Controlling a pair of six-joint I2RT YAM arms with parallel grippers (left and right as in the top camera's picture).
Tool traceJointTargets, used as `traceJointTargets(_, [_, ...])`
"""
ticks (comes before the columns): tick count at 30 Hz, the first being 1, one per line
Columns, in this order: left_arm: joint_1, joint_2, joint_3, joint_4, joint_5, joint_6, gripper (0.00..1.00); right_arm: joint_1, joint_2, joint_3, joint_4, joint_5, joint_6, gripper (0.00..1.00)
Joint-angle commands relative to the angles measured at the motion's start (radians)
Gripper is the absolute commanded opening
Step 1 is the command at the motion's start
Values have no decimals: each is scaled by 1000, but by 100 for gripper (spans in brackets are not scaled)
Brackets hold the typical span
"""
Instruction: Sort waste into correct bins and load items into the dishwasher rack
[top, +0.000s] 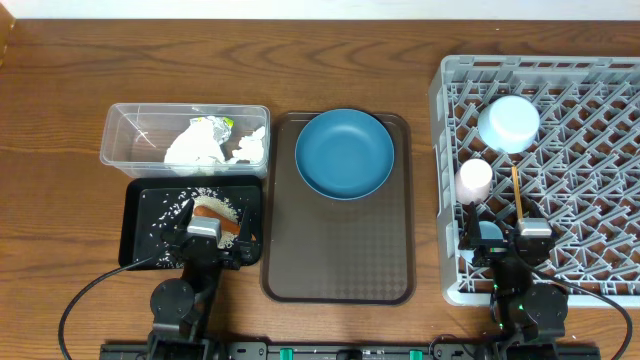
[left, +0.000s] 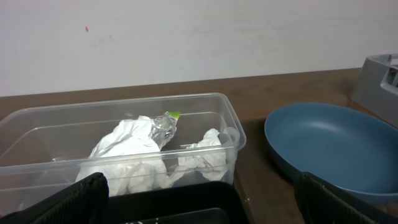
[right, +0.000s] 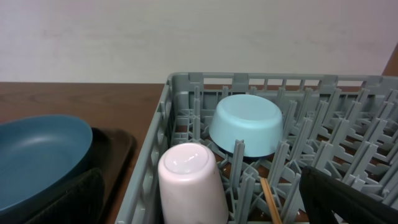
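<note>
Both hands open: the left over the black tray, the right over the rack's near edge.
The left hand (top: 206, 228) hovers with its fingers spread wide above the black tray (top: 140, 225). Rice grains (top: 178, 208) and the carrot (top: 213, 211) lie in the tray just ahead of it, and beyond them the clear tub (top: 120, 140) holds the crumpled napkins (top: 195, 145). The right hand (top: 508, 238), equally wide and holding nothing, sits over the near left corner of the grey rack (top: 600, 90). Ahead of it the pink cup (top: 474, 180) stands upside down, with the chopsticks (top: 518, 190) just to its right and the light blue bowl (top: 508, 123) inverted farther back. Between the hands, a blue dish (top: 344, 153) rests on the brown serving tray (top: 340, 260).
</note>
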Motion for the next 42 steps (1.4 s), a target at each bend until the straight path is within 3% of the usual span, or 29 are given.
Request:
traceJointTargets(1, [4,-10,-14,-39,-1,-1,98,-13,-5,-1,-5,-3,-11,99])
traceJointTargets(42, [39,-7,-14,-39,-2,-10,98,-13,-5,-1,-4,-3,-11,99])
